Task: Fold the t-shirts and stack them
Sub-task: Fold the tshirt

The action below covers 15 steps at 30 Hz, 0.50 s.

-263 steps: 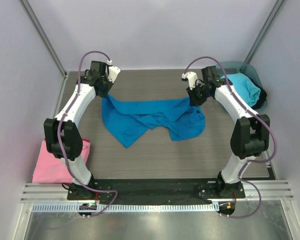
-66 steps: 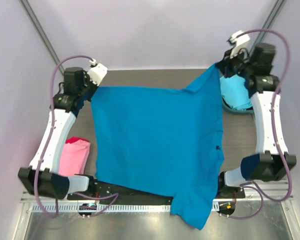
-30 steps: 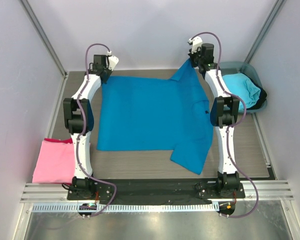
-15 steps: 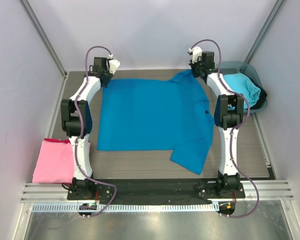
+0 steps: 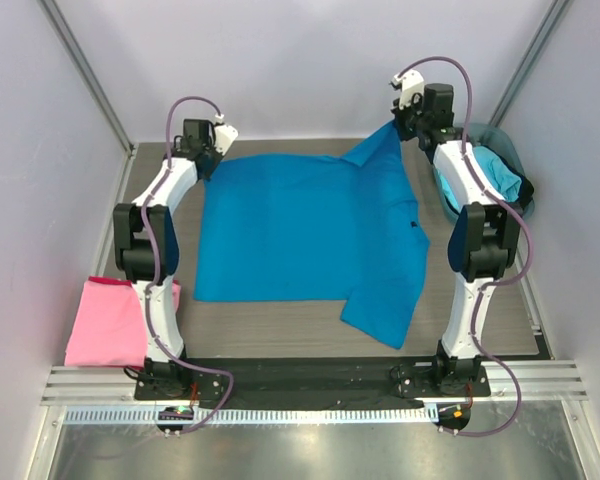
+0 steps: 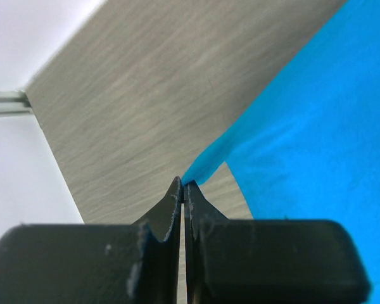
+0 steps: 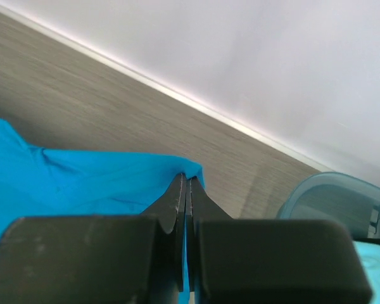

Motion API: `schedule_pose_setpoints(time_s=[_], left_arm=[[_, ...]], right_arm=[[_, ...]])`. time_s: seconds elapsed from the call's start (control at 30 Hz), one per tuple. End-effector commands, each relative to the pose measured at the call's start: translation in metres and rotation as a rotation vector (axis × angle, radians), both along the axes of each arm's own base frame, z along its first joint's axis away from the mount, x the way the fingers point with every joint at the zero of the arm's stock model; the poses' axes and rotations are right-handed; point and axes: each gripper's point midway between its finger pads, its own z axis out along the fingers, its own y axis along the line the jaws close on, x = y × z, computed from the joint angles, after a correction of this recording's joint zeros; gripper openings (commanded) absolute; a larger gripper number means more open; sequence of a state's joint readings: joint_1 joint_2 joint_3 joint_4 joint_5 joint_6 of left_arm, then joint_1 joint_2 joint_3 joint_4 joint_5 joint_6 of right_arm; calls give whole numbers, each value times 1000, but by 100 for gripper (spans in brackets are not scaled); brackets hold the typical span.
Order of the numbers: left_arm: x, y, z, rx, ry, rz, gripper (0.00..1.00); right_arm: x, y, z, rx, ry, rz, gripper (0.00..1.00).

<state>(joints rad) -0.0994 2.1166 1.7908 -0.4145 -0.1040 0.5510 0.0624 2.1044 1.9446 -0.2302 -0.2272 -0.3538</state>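
My left hand (image 6: 183, 187) and right hand (image 7: 187, 180) stay clamped on the far corners of the deep blue t-shirt (image 5: 300, 230), its far edge held up off the bench (image 5: 270, 325). My right has just tugged outward, seemingly lifting that sleeve, so folding comes next.

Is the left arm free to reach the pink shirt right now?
Probably not yet. The left hand is shut on a far corner of the blue shirt, stretched away from the pink shirt beside its base. Nothing lies on the pink shirt, so letting go should free the way.
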Motion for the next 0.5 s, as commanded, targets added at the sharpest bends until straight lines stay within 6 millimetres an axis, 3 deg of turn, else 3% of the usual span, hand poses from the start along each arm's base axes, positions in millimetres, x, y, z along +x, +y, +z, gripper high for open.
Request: schedule_pose_setpoints(time_s=[0.0, 0.03, 0.27, 0.47], left_arm=[[0, 9, 30, 11, -75, -1, 0], [-2, 10, 29, 11, -73, 0, 0], [-13, 14, 29, 19, -62, -1, 0], [-22, 17, 25, 19, -47, 4, 0]], right_arm=[[-21, 4, 21, 25, -10, 17, 1], [-28, 4, 30, 29, -20, 19, 1], [-66, 5, 13, 34, 49, 29, 1], [-94, 5, 17, 57, 74, 32, 1]])
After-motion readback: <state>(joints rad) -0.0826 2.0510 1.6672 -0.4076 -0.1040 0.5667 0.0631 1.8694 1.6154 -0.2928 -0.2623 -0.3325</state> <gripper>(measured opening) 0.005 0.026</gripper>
